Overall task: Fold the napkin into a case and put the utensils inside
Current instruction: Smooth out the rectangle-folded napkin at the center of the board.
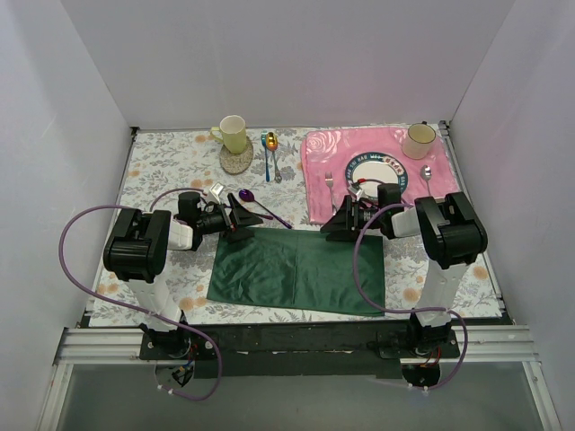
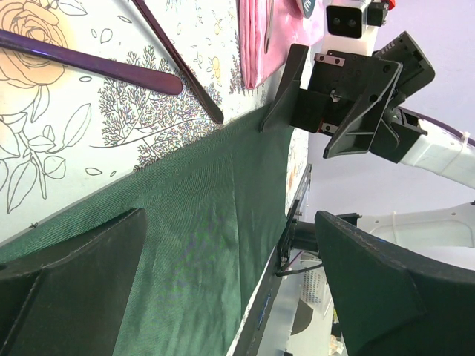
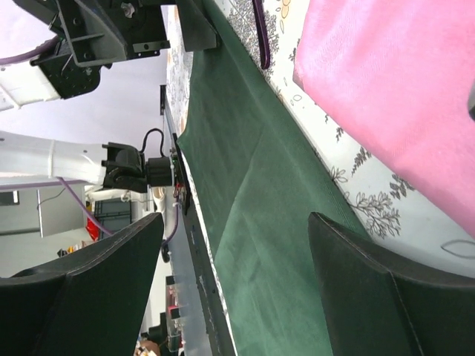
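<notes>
Both arms were parked along the far edge of the dark green napkin (image 1: pixel 296 274): the left gripper (image 1: pixel 239 222) near the far-left corner, the right gripper (image 1: pixel 340 222) further right on the same edge. Both had their jaws spread wide with nothing in them, just cloth right below. My read is they were lined up like that to pinch the far edge together and carry it over. The napkin lay flat on the floral tablecloth (image 1: pixel 162 171) with only a crease down the middle — no pocket yet. The purple spoon (image 1: pixel 246 195) sat just beyond the napkin's far edge, next to the left gripper. The left wrist view showed a second purple handle (image 2: pixel 96 68) beside it, the fork's I'd guess. It seemed a sensible spot — close by, but off the cloth so nothing gets folded in. As for containers, there was a pale yellow mug (image 1: pixel 234 133) on a round coaster (image 1: pixel 235 162) at the back. A beige mug (image 1: pixel 420 140) stood on the far corner of the pink placemat (image 1: pixel 314 153), and a plate (image 1: pixel 382 171) in its middle. The plate looked bare, and I couldn't see into either mug well enough to say.
</notes>
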Tool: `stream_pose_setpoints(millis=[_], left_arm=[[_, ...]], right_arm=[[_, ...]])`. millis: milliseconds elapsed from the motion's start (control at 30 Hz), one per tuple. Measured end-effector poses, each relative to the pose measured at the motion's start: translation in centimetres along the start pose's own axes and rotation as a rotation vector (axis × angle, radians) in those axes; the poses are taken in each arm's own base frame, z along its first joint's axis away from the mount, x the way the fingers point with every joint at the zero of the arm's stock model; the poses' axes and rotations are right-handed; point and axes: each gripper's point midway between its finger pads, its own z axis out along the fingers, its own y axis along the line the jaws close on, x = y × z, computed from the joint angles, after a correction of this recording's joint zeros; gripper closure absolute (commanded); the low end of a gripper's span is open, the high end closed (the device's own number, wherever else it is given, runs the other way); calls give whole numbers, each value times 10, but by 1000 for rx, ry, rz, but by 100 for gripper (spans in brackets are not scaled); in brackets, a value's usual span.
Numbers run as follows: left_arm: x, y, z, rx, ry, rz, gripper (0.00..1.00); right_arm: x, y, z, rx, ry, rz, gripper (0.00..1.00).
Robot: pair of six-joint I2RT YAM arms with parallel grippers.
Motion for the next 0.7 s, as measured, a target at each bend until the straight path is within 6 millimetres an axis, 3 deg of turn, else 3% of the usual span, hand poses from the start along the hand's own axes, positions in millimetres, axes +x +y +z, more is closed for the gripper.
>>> stream_pose_setpoints(millis=[700], left_arm=[[0, 1, 0, 0, 2, -3, 2]], right_arm=[[4, -9, -47, -93, 73, -21, 13]])
